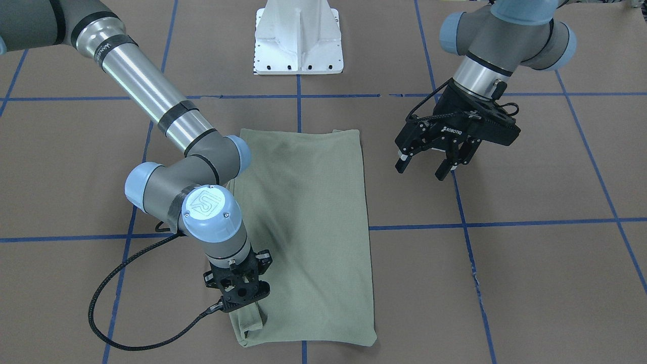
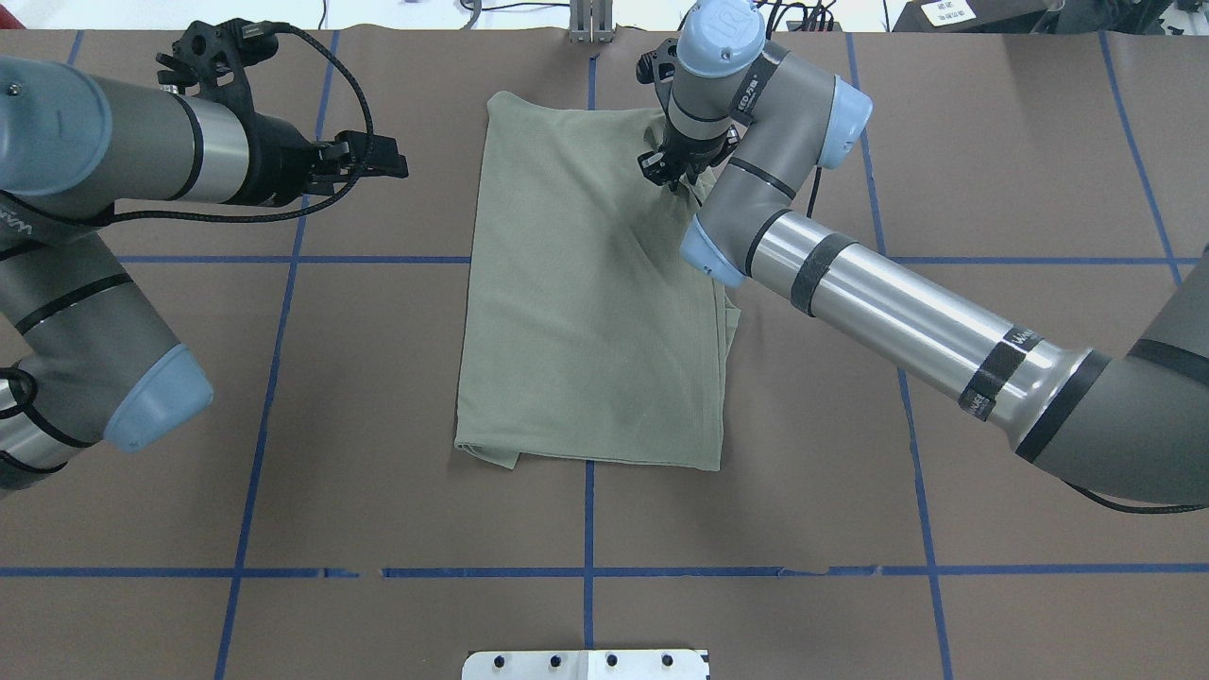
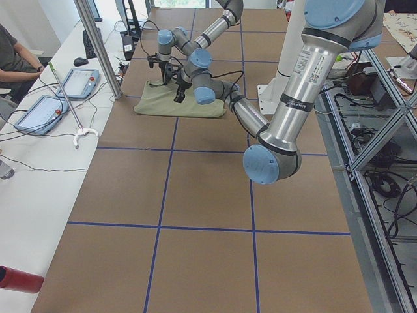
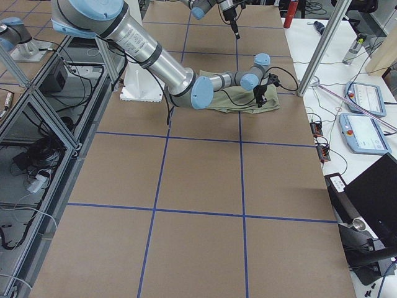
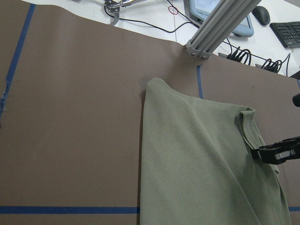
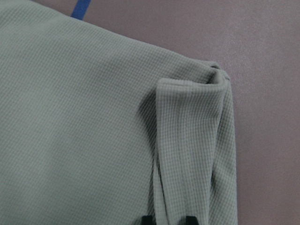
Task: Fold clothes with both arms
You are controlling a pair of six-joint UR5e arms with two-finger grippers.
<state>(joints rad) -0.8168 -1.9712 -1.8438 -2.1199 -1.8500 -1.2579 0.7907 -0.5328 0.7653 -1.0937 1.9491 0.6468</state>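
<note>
Overhead exterior: sage-green shirt point(image 2: 586, 312) folded into narrow rectangle, one corner bunched.

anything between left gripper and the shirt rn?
Nothing. In the overhead view, only bare brown table surface separates the left gripper, which is open, from the shirt. The front-facing view agrees.

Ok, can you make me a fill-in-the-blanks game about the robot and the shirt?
The left gripper has its jaws ___.
The right gripper is closing on the ___.
The shirt is pale ___.
The tape lines on the table are ___.
Missing words: open, shirt, green, blue.
</note>
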